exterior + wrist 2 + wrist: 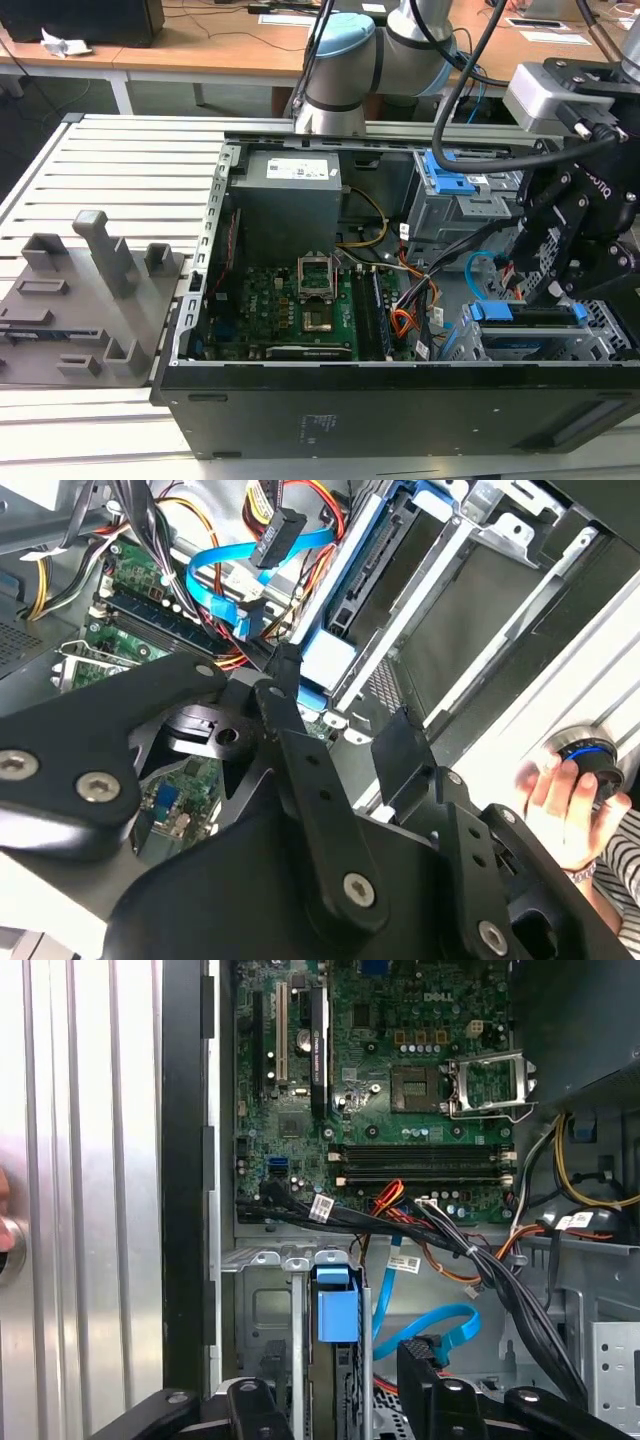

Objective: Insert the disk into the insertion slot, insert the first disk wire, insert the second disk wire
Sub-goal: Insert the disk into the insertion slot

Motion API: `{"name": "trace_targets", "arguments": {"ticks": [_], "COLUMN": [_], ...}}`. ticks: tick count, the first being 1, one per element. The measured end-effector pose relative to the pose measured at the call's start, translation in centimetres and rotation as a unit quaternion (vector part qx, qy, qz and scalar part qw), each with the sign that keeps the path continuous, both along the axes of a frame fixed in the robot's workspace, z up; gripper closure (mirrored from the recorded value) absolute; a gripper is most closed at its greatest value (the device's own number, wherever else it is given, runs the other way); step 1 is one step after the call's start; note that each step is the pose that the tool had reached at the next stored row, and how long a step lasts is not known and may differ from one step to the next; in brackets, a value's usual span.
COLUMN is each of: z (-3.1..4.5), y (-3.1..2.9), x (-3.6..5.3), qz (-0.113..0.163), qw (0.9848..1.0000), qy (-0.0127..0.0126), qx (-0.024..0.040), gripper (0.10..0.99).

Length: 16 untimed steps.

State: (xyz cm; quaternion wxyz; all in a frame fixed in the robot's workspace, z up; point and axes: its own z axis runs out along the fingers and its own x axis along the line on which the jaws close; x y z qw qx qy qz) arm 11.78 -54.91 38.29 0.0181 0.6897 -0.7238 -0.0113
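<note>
Closest to the viewer in the exterior view ran the black side wall of an open computer case (400, 415), which stood on a slatted metal desk (120, 170). At the exterior view's left, a grey fixture plate (70, 300) with upright holders lay on the desk beside the case. Inside the case came the green motherboard (290, 310), then a tangle of cables.

The first disk wire (285, 525), orange, red and black leads ending in a black plug, hung loose in the air. The second disk wire (225, 570), a light blue flat cable, looped just beside it. Neither looked plugged into the disk.

At the exterior view's right, the disk (525, 312), silver in a bright blue frame, sat in the insertion slot (605, 335), a low perforated metal cage. It looked fully seated, with its long axis along the case's near wall.

The end effector (548, 280) hung directly above the disk, spread wide and holding nothing. In the first wrist view the disk (337, 1305) lay just beyond the gap between the black fingers (430, 1380).
</note>
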Motion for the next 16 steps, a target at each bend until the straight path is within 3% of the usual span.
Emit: {"name": "trace_targets", "arguments": {"ticks": [1, 6, 7, 8, 13, 16], "z": [-0.02, -0.24, -0.35, -0.49, -1.58, -1.78], "y": [0.00, -0.01, -0.02, -0.03, -0.20, -0.20], "x": [0.00, 0.00, 0.00, 0.00, 0.13, 0.96], "qz": [0.000, 0.000, 0.000, 0.000, 0.002, 0.002], "qw": [1.0000, 1.0000, 1.0000, 1.0000, 1.0000, 1.0000], "qy": [0.0000, 0.0000, 0.0000, 0.0000, 0.0003, 0.0004], "qx": [0.0001, 0.0003, 0.0002, 0.0002, 0.0003, 0.0002], "gripper": [0.541, 0.910, 0.910, 0.973, 0.980, 0.980]}}
